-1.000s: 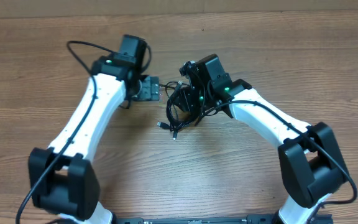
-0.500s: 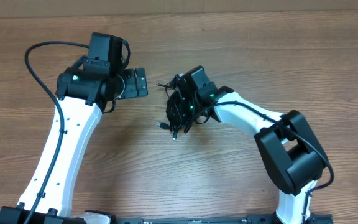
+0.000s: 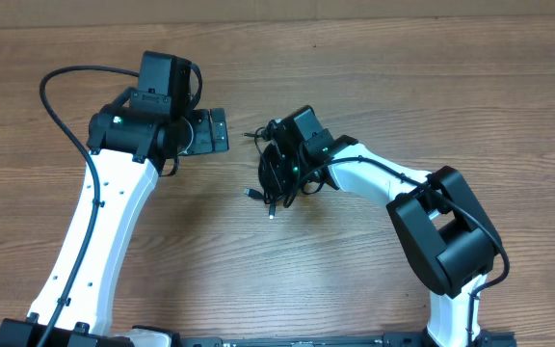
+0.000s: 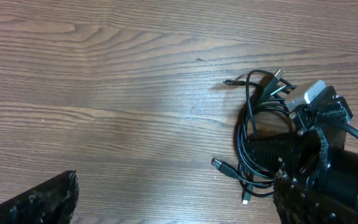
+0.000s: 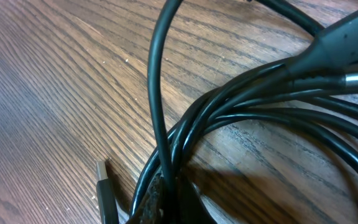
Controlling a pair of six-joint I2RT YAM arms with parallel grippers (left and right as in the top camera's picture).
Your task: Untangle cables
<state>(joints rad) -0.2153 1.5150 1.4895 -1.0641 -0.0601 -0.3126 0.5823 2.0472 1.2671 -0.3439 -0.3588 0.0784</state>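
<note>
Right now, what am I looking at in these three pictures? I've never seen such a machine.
These are two robot arms at a wooden table. One picture looks down from above. The other two come from small cameras on each arm's wrist. A tangled bundle of thin black cables lies on the table. The right gripper, a two-finger claw, is shut on the cables, and its own close-up shows them filling the view. The left gripper is open off to the side, holding nothing.

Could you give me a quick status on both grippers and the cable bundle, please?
Left gripper open, off to the side. Right gripper shut on cable bundle. No obstruction visible.
</note>
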